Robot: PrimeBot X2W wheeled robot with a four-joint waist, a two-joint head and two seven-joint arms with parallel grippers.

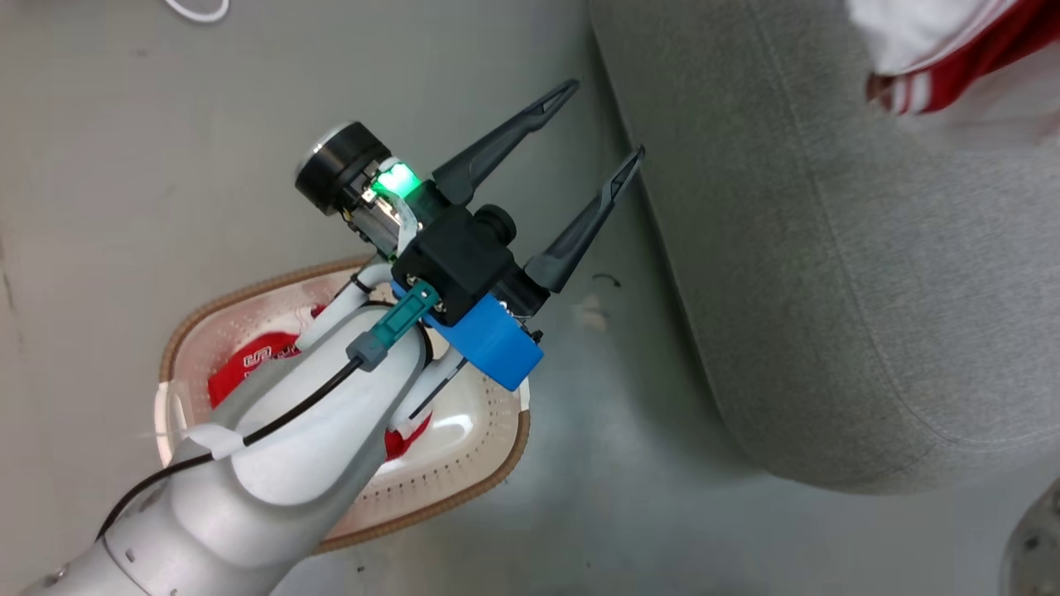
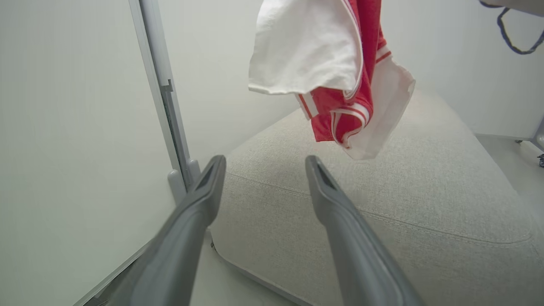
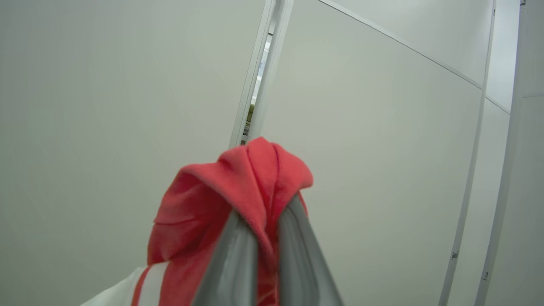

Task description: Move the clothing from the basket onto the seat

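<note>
1. Red garment [image 3: 229, 187] with white stripes is bunched over the fingertips of the right claw [image 3: 265, 212]. The 2 fingers are clamped on its fabric. The right wrist view sets this against pale wall panels [image 3: 382, 127].
2. From the left wrist view the same garment hangs in the air over the grey sofa [image 2: 425, 191]. Its white and red folds dangle above the cushion, which the right wrist view does not show.
3. The left claw [image 1: 605, 118] is spread wide with nothing between its 2 fingers. In the head view they point toward the sofa's edge, and the left wrist view agrees.
4. The head view adds the basket [image 1: 513, 455] on the floor [image 1: 166, 124] just beside the sofa, partly under the left forearm. More red clothing [image 1: 248, 364] with white lettering lies inside it. A corner of the held garment shows at the top right.
</note>
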